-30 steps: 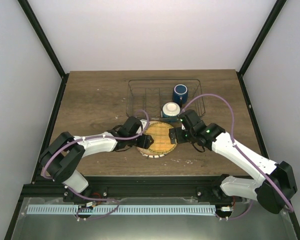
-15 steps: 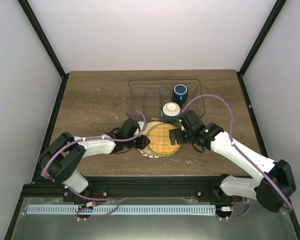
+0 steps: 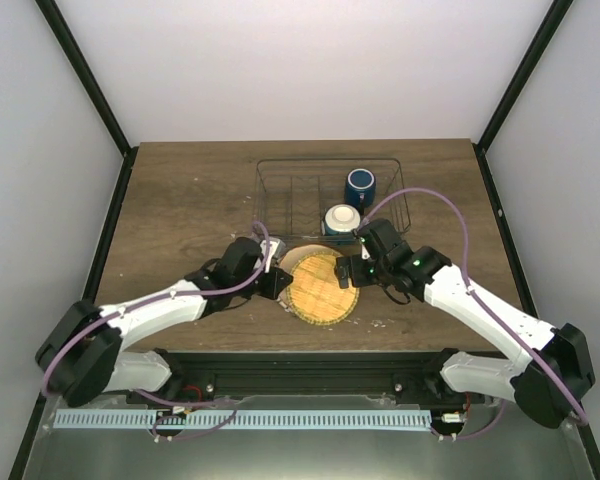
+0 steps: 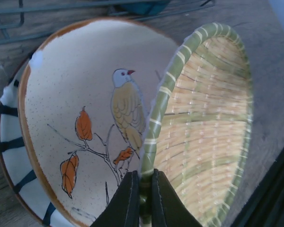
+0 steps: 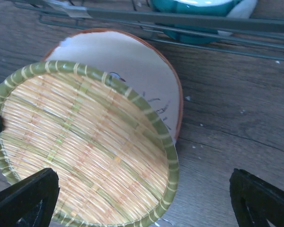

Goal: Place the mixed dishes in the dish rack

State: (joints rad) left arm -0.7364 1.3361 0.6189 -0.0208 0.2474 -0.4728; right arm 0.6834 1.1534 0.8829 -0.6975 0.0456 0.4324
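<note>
The dish rack (image 3: 325,195) sat at the far middle of the table, with the small cream bowl (image 3: 341,219) and the blue mug (image 3: 361,184) already in its right half and the dividers on its left. Just in front of it, my left claw (image 4: 143,201) was pinched tight on the green rim of the woven plate (image 4: 203,127). That plate stood tilted up off the cream bird plate (image 4: 85,113) beneath it. My right claw (image 5: 142,203) hung spread wide above the woven plate's right side, holding nothing.

To do this well, I judged I should pinch deep on the rim, raise the plate clear before swinging, and feed it edge-first between 2 dividers. The right claw could steady it if it sagged, since a grip at 1 point might let it pivot.

Some things were hard to read. The rack's wires were faint from above. A striped rim (image 4: 7,142) under the cream plate was mostly covered. Whether the woven plate's lower edge touched the cream plate, I could not tell.
</note>
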